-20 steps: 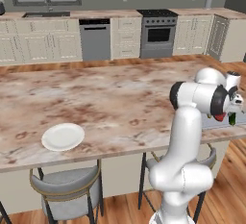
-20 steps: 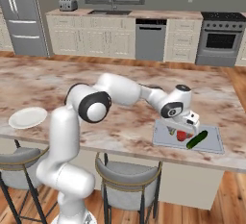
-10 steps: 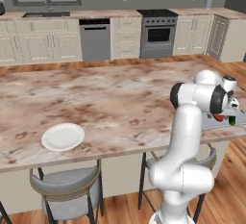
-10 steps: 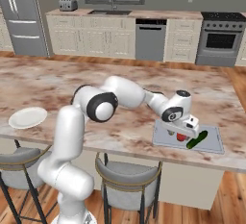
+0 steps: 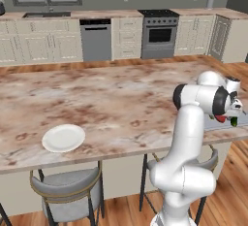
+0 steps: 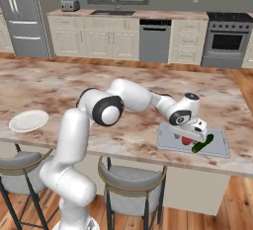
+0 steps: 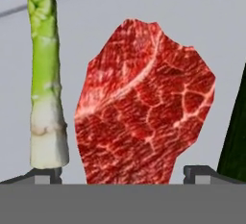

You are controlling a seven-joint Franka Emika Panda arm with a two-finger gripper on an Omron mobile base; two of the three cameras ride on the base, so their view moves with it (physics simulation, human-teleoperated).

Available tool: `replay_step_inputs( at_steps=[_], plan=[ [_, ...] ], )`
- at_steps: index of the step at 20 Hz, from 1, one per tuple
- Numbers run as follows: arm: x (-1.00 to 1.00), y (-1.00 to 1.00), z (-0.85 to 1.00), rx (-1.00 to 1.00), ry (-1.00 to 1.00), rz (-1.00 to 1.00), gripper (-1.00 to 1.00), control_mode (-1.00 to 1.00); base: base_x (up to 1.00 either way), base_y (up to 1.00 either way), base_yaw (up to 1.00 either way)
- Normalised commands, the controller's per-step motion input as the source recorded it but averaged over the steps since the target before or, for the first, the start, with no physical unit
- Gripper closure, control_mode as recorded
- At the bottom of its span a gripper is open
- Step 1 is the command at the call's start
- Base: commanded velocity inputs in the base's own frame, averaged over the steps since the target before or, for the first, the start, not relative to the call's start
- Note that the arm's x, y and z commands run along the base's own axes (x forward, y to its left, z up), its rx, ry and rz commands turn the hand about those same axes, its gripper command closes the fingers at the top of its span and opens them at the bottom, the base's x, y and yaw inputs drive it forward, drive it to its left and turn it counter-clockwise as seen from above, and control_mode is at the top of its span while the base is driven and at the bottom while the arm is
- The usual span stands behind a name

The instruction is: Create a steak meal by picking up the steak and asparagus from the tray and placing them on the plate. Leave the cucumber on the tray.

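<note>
Steak [image 7: 144, 107] lies flat on the grey-blue tray [image 6: 217, 147], with the asparagus [image 7: 44, 74] beside it on one side and the dark cucumber [image 6: 202, 144] on the other. Well apart along the counter sits the white plate [image 6: 28, 120]. Just above the steak, the gripper [image 7: 122, 172] hangs wide open, a fingertip either side of the meat.

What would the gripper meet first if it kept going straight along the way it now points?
Most likely the steak: it lies centred between the open gripper's fingertips in the hand view, on the tray, with the asparagus to one side and the cucumber to the other. How far off is unclear.
</note>
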Motion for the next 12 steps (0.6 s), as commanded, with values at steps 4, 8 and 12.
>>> replay_step_inputs(
  at_steps=[4, 8, 12],
  plan=[
    [0.00, 0.00, -0.29, 0.00, 0.00, 0.04, -1.00, -1.00, 0.00, 0.00, 0.00],
    [0.00, 0.00, -0.33, 0.00, 0.00, 0.08, -1.00, -1.00, 0.00, 0.00, 0.00],
    [0.00, 0.00, -0.46, 0.00, -0.01, 0.11, -1.00, -1.00, 0.00, 0.00, 0.00]
  ],
)
